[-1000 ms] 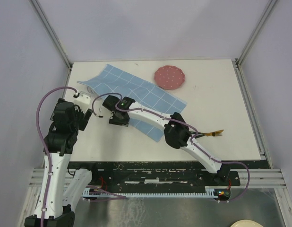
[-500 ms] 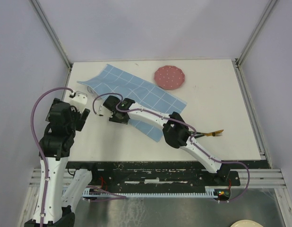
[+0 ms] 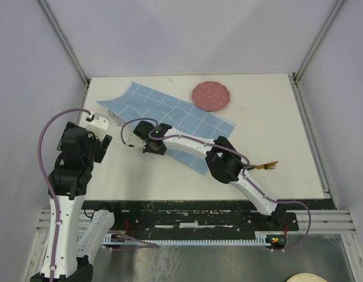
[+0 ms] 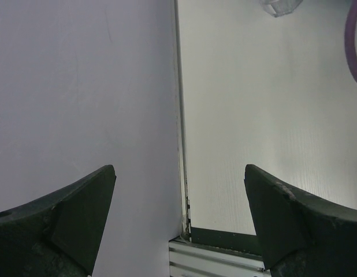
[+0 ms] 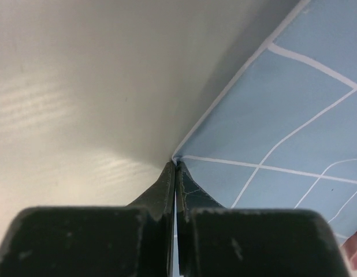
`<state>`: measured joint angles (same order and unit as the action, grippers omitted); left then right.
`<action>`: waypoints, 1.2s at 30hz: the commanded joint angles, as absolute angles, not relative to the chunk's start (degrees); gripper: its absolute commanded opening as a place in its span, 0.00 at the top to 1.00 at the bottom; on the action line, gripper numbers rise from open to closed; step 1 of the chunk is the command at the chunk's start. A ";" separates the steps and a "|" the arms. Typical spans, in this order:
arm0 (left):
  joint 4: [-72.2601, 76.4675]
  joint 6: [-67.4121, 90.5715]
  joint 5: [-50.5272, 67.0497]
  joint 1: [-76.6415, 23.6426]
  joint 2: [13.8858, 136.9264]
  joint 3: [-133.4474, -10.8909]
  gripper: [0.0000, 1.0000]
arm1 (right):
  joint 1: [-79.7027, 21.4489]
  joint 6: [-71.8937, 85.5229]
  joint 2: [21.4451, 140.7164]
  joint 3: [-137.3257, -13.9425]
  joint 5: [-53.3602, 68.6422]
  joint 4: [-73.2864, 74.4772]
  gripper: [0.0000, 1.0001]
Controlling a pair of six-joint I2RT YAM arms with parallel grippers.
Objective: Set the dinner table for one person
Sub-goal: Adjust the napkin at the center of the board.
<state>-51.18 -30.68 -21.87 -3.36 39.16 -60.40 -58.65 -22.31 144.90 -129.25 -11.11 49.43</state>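
On the white dinner table a blue grid-patterned placemat lies askew at the back left. My right gripper reaches across to the cloth's near left edge. In the right wrist view its jaws are shut, pinching the thin edge of the placemat. A pink speckled plate sits behind the cloth's right end. By the right arm's forearm lies a gold fork. At the table's left edge my left gripper hangs open and empty, its jaws wide high above the table, about midway along that edge.
The enclosure's purple-white walls and metal frame posts close in the table on three sides. The black base rail runs along the near edge. A purple cable loops from the left arm.
My right gripper has closed onto the placemat's near left edge, and the cloth has shifted slightly. The left arm drew back a little toward the left edge, then held still.
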 commanded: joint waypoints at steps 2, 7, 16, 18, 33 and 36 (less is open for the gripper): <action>-48.02 -31.08 -19.65 -3.37 39.97 -61.95 0.01 | -57.30 -20.33 135.58 -114.78 -9.87 52.59 0.99; -45.44 -31.29 -17.95 -3.38 41.19 -61.30 0.01 | -53.81 -20.30 128.10 -101.46 -8.77 51.88 0.99; -41.32 -31.73 -15.28 -3.42 43.53 -59.94 0.01 | -48.78 -21.67 124.37 -99.54 -11.01 54.68 0.99; -40.77 -31.72 -14.89 -3.43 44.07 -59.94 0.01 | -48.71 -21.36 125.27 -101.75 -11.05 55.55 0.99; -39.64 -33.29 -15.50 -3.36 42.63 -58.34 0.01 | -44.81 -21.45 122.90 -93.02 -11.43 56.17 0.99; -39.33 -33.14 -15.23 -3.40 43.00 -58.04 0.01 | -43.53 -21.75 121.20 -90.20 -11.20 55.80 0.99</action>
<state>-42.68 -31.64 -15.94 -3.36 43.00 -58.48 -46.37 -21.54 124.14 -93.93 -10.20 54.04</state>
